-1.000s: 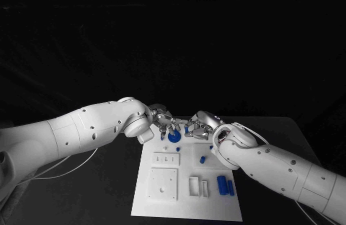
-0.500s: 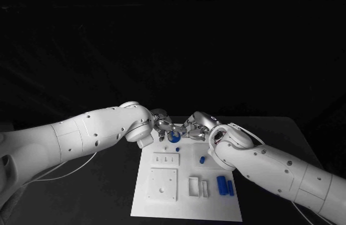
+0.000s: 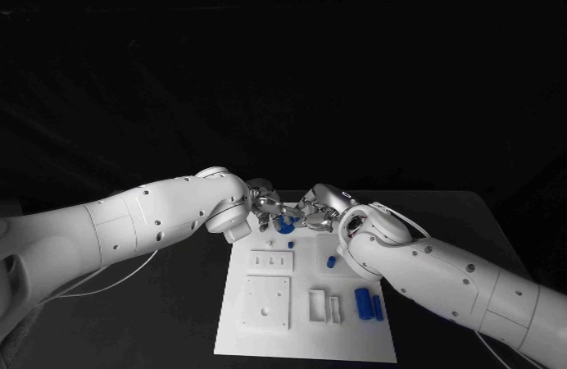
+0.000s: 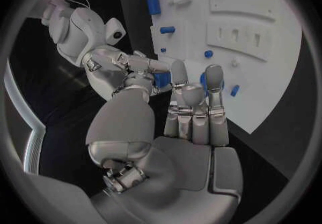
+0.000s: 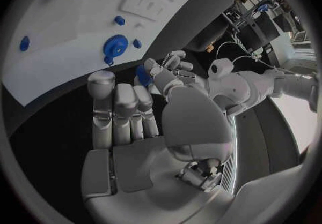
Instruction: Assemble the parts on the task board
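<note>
Lying at the table's centre, the task board (image 3: 310, 320) carries blue parts (image 3: 368, 302) toward four o'clock. Left hand (image 3: 269, 207) and right hand (image 3: 317, 211) meet at its twelve o'clock edge (fingertips together), only the right pinching one blue part (image 4: 161, 78).

One task board (image 3: 355, 336), two hands, and about seven blue parts (some are partly hidden).

The task board (image 3: 301, 340) lies in the middle of the worktop (image 3: 177, 303). Both hands meet over its far edge, the left hand (image 3: 267, 203) left of the right hand (image 3: 321, 209). Two parts (image 3: 369, 302) lie side by side near its right edge.
</note>
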Available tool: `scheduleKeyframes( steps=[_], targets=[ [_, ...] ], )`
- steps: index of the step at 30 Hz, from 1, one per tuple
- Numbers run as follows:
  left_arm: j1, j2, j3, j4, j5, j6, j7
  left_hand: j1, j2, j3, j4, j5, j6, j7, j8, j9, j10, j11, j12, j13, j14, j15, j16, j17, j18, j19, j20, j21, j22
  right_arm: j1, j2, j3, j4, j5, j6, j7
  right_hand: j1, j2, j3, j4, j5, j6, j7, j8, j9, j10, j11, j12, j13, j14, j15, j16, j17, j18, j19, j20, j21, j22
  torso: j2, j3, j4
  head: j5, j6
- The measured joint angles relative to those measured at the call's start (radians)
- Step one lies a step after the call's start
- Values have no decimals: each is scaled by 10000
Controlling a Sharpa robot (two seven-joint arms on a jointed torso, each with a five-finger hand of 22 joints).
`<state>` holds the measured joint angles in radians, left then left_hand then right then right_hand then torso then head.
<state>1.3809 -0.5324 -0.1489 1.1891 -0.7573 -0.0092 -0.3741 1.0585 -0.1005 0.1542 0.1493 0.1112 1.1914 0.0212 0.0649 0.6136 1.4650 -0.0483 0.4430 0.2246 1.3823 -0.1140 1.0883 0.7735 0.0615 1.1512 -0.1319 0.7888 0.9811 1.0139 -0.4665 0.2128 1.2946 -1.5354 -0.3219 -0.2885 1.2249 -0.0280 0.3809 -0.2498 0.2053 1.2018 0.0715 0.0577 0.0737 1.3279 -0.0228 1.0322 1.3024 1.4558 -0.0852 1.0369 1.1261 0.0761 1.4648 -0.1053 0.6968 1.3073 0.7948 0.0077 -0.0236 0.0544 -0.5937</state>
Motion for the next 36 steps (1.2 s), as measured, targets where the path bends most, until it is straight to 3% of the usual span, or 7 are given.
scheduleKeyframes(
  steps=[5,10,18,24,30,36],
  targets=[
    [-4,5,-2,20,-25,-20,-22,-20,100,-45,-118,0,-10,-10,0,-59,0,0,-38,-1,0,0,0,-19,1,116,16,-332,386,1,4,-43,11,-5,3,-23,-9,-9,-1,-1,-1,0,0,11,0,0,0,0,0,0,0,0,-1,0,0,0,0,0,3,6,0,8,-8],
    [-5,41,-2,39,-39,-11,-42,-21,345,-170,-381,0,-35,-36,0,-111,0,0,-38,-1,1,0,0,-19,0,253,36,-660,750,1,28,-59,3,-14,3,-45,-7,-8,-2,-2,-1,0,0,22,0,0,1,0,0,-1,1,0,6,0,0,0,-78,0,2,12,7,8,-13],
    [-10,100,-9,10,-46,2,-78,45,614,-365,-739,241,-35,-35,0,-155,0,0,-38,-2,1,0,-1,-18,0,356,-2,-967,1149,1,36,-67,-4,-26,6,-61,7,6,-13,-12,-2,0,0,32,0,0,1,0,0,-1,2,0,6,-1,0,0,-78,0,3,19,8,12,-15],
    [-15,135,-12,-9,-48,3,-91,8,655,-377,-751,241,-35,-35,0,-185,0,0,-38,-3,1,0,-1,-18,-106,428,-3,-1172,1401,1,44,-68,-3,-33,10,-64,34,31,-15,-14,-3,0,0,31,0,0,1,0,0,-1,2,0,5,0,0,0,-78,0,5,15,-1,14,-10],
    [-19,153,-13,-10,-47,-3,-93,194,950,-404,-1099,853,-112,-41,0,-257,0,0,-84,-3,1,0,-1,-56,-106,434,3,-1310,1539,-2,48,-74,8,-36,28,-68,36,32,-16,-16,-10,0,0,27,0,0,1,-39,1,-2,2,0,4,-1,0,0,-78,0,8,12,0,1,-9],
    [-19,170,-8,-19,-31,-6,-91,221,1234,-428,-1444,937,-182,-34,0,-413,0,0,-153,-28,-71,0,-1,-104,-104,499,-2,-1480,1728,-6,47,-78,22,-39,55,-94,38,33,-28,-28,39,1,0,-4,0,-1,1,-39,0,-2,3,-39,3,0,0,0,-78,0,12,12,7,-13,-10]
  ],
)
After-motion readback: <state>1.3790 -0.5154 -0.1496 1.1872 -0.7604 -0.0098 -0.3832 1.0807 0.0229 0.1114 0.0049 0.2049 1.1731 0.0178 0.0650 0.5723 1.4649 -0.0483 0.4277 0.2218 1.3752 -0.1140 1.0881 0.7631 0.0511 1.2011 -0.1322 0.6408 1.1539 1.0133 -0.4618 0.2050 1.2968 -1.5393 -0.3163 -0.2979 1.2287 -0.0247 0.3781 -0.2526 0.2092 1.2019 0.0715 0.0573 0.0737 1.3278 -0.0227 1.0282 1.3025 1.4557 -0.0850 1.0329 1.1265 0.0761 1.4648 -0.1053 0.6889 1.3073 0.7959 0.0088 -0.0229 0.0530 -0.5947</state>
